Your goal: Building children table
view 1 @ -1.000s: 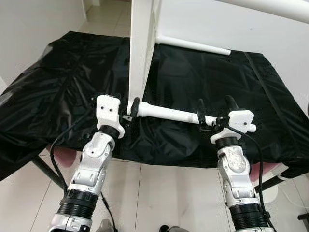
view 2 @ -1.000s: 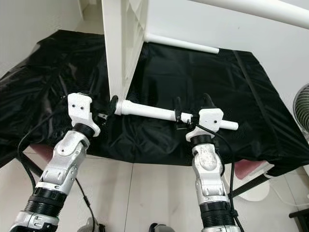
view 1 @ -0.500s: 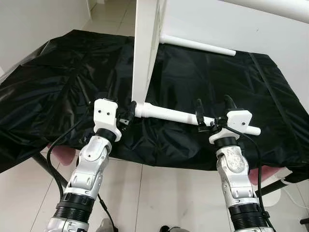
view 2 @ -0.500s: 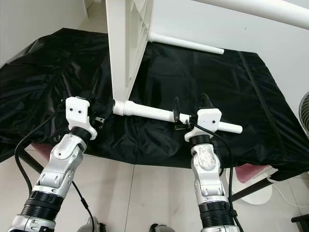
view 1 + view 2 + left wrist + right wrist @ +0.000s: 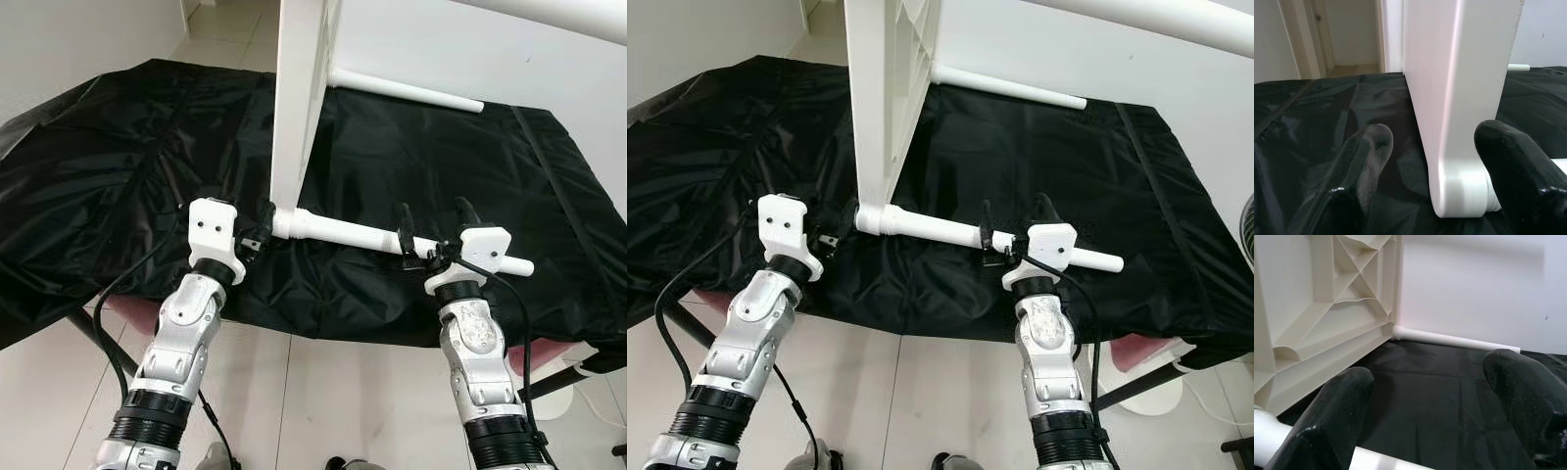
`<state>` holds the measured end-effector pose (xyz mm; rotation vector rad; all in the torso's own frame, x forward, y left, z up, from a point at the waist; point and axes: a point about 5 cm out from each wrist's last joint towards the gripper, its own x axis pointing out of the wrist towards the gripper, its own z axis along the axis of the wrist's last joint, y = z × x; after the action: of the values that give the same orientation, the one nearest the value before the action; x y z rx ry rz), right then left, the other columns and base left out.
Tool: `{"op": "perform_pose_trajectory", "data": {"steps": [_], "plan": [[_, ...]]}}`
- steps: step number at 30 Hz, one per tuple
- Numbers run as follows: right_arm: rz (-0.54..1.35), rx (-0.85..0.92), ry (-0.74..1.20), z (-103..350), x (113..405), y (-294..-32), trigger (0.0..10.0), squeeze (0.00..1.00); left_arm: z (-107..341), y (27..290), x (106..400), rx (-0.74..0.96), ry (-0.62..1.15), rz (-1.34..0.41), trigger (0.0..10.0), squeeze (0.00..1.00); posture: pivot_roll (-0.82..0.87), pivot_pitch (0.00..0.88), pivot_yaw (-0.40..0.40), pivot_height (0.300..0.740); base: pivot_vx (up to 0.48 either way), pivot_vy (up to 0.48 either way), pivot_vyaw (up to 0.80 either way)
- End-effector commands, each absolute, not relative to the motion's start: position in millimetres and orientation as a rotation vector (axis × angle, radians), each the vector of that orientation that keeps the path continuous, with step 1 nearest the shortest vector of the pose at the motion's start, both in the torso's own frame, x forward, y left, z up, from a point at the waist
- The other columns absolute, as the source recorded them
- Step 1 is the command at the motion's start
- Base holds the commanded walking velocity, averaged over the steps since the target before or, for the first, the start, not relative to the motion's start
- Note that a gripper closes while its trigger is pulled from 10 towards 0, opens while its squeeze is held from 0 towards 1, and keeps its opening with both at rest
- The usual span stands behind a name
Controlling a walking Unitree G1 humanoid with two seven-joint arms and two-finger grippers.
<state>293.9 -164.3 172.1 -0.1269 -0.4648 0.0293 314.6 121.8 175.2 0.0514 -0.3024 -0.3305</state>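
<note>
Ribbed white plastic tabletop [image 5: 884, 88] upright; round leg [image 5: 353, 233]; glossy black sheet [image 5: 118, 166].

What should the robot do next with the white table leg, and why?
Probably twist the leg further into the corner of the tabletop. The right gripper is over the leg, the left gripper is just left of the tabletop's corner, and the leg's end already sits in its socket, so tightening looks like the next step.

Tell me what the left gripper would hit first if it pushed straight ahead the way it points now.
Most likely the white tabletop standing on edge: just beyond the left gripper's open fingers, to the right, is its corner, where the white leg joins. Past it lies the black cloth. Depth is hard to judge.
</note>
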Motion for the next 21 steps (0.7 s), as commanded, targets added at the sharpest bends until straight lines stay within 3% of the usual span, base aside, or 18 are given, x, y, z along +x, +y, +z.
{"op": "perform_pose_trajectory", "data": {"steps": [1, 21], "plan": [[0.011, -0.137, -0.449, 169.1, 294.1, -168.7, 10.0, 0.0, 177.6, 116.3, 313.5, 0.066, -0.316, -0.38, 10.0, 0.0, 0.11, 0.137, -0.036, 0.74, 0.0, 0.0, 0.0], [0.011, -0.138, -0.457, 170.9, 295.3, -167.4, 10.0, 0.0, 178.1, 114.3, 314.5, 0.063, -0.316, -0.383, 10.0, 0.0, 0.11, 0.124, -0.037, 0.74, 0.0, 0.0, 0.0]]}}
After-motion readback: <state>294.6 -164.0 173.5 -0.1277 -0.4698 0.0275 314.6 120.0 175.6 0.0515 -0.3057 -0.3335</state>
